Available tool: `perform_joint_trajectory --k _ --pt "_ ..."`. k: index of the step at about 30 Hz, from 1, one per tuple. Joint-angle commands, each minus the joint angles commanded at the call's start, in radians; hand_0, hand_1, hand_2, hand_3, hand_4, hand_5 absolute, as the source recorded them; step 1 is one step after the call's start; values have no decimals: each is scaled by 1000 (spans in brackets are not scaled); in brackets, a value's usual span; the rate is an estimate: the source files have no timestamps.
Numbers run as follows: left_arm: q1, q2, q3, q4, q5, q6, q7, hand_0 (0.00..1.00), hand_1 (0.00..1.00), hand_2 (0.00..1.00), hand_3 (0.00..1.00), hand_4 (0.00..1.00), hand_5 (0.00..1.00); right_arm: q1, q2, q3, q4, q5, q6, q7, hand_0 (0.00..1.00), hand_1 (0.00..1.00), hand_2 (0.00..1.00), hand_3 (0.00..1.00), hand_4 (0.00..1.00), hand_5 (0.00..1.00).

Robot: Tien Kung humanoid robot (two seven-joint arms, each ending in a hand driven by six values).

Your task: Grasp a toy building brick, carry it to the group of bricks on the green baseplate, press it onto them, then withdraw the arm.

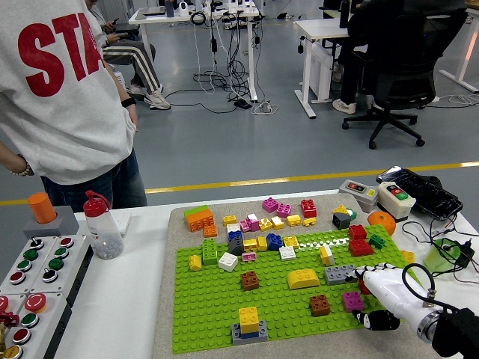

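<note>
A green baseplate point(213, 303) lies on a grey mat and carries scattered bricks: a blue, yellow and grey stack point(249, 323), brown bricks point(250, 280), a yellow dome point(303, 278), a grey brick point(340, 274) and a magenta brick point(352, 301). My right hand point(370, 293), white with black fingertips, reaches in from the lower right corner and hovers low over the plate's right edge. Its fingers are stretched out and relaxed, holding nothing. A red brick point(364, 285) peeks out from under the palm. More loose bricks point(269, 222) sit along the plate's far edge.
A person in a grey sweatshirt point(60, 90) stands at the far left, hands away from the table. A panel of buttons point(30, 277) and a bottle point(102, 226) sit on the left. An orange point(381, 222), switch boxes point(378, 196), a black device point(420, 192) and cables lie at the right.
</note>
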Motion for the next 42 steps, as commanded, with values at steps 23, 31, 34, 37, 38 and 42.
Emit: perform_joint_trajectory --k 23,31,34,37,38,42 --pt "-2 0 3 0 -4 -1 -1 658 688 677 581 292 998 18 9 -32 -41 1 -30 7 848 795 829 684 668 250" --pt "-2 -1 3 0 -4 -1 0 658 688 677 581 291 998 21 6 -46 -37 -9 -46 18 835 795 824 672 658 242" --pt "-2 -1 3 0 -3 -1 0 658 688 676 581 291 998 23 5 -54 -40 -13 -48 20 832 794 824 666 655 240" --pt "-1 -1 2 0 -2 -2 1 658 688 676 581 291 998 26 5 -62 -44 -16 -48 19 832 794 824 666 655 240" --pt "0 -1 2 0 -2 -2 1 658 688 676 581 291 998 27 4 -64 -45 -17 -48 19 832 794 824 666 655 240" --pt "2 -1 1 0 0 -2 1 657 688 677 581 291 998 28 4 -69 -49 -22 -44 15 830 794 825 661 643 235"
